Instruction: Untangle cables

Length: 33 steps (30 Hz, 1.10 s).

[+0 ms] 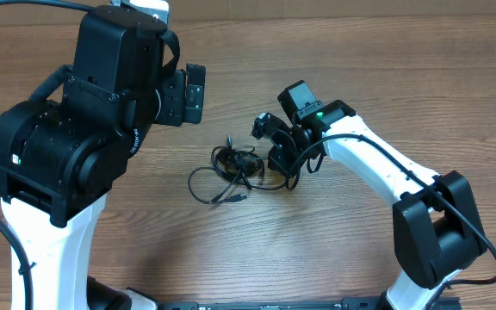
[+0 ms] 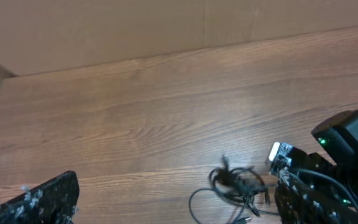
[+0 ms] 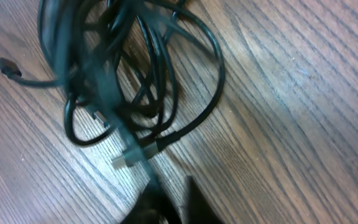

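Wood-grain table (image 1: 334, 250); plain tan wall (image 2: 104, 25) along its far edge.

Blurred tangle, cropped tips
My right wrist view smears the cables (image 3: 157, 87), cut by the top edge; right end effector (image 3: 169, 202) barely shows, grip unreadable.

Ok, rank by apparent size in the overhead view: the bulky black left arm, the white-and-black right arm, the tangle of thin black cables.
1. Bulky black left arm, likely inflated by nearness to the camera.
2. White-and-black right arm.
3. Tangle of thin black cables, clearly smallest.
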### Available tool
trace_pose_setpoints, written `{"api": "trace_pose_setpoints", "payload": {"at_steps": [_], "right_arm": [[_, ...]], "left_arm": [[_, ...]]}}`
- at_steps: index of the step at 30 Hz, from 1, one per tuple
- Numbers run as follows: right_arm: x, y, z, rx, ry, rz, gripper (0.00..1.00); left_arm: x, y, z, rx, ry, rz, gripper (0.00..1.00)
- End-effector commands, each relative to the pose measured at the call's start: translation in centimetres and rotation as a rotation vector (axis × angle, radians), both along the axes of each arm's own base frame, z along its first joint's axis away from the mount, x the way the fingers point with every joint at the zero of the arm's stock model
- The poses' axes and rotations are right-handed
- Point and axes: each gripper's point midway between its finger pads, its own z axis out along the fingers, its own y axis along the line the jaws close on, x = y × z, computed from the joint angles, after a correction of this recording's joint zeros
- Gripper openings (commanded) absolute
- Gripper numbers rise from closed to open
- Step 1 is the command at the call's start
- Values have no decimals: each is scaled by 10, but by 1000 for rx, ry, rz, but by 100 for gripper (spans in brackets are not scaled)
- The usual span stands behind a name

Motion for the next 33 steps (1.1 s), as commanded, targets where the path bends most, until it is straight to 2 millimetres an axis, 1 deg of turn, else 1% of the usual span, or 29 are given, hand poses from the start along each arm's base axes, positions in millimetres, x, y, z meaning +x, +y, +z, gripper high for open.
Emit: {"api": "trace_pose_setpoints", "payload": {"at_steps": [1, 3, 4, 5, 6, 8, 9, 10, 11, 12, 13, 14, 15, 16, 17, 18, 19, 20, 23, 25, 27, 29, 30, 31, 32, 33], "right_arm": [[5, 1, 5, 9, -2, -51, 4], [9, 3, 17, 23, -9, -87, 4], [14, 6, 45, 50, -33, -123, 4], [18, 8, 65, 71, -56, -142, 4], [22, 11, 90, 102, -86, -170, 4], [30, 15, 145, 178, -158, -226, 4], [34, 17, 186, 241, -216, -260, 4], [35, 17, 217, 292, -261, -283, 4], [36, 18, 257, 360, -322, -307, 4], [35, 18, 288, 416, -375, -319, 4], [32, 16, 330, 489, -448, -327, 4], [29, 14, 358, 535, -507, -323, 4], [27, 8, 390, 578, -587, -331, 4], [25, 2, 418, 609, -661, -346, 4], [24, -2, 431, 624, -698, -355, 4], [22, -9, 455, 648, -764, -375, 4], [22, -12, 460, 649, -784, -386, 4], [23, -14, 461, 644, -791, -395, 4], [27, -19, 458, 616, -799, -425, 4], [27, -20, 459, 616, -804, -429, 4], [26, -21, 462, 622, -813, -428, 4], [24, -22, 464, 624, -820, -425, 4], [23, -22, 464, 623, -821, -424, 4], [22, -23, 464, 620, -821, -423, 4], [21, -24, 464, 616, -823, -425, 4], [20, -27, 465, 611, -828, -433, 4]], "left_arm": [[-1, 8, 3, 9, -9, 25, 100], [-1, 8, 3, 24, -8, 13, 100], [-1, 8, 3, 29, -8, 9, 100], [-1, 8, 3, 28, -8, 10, 100], [-1, 8, 3, 28, -9, 10, 100], [-1, 8, 3, 28, -8, 10, 100], [-1, 8, 3, 28, -9, 10, 100], [-1, 8, 3, 28, -8, 10, 100], [-1, 8, 3, 28, -8, 10, 100], [-1, 8, 3, 28, -8, 10, 100], [-1, 8, 3, 28, -8, 10, 100], [-1, 8, 3, 28, -8, 10, 100], [-1, 8, 3, 29, -7, 10, 100], [-2, 8, 2, 29, -6, 10, 100], [-2, 8, 2, 30, -4, 10, 100], [-3, 9, 1, 34, 3, 10, 100], [-4, 9, 0, 38, 7, 8, 100], [-4, 10, 0, 45, 9, 3, 100], [-4, 9, -1, 53, 12, -7, 100], [-4, 5, -1, 43, 16, -25, 100], [-6, -5, -3, 46, 29, -104, 100], [-11, -29, -7, 60, 50, -305, 100], [-17, -44, -9, 59, 56, -430, 100], [-26, -60, -9, 59, 55, -575, 100], [-41, -80, -9, 62, 44, -776, 100], [-57, -95, -9, 73, 22, -956, 100]]}}
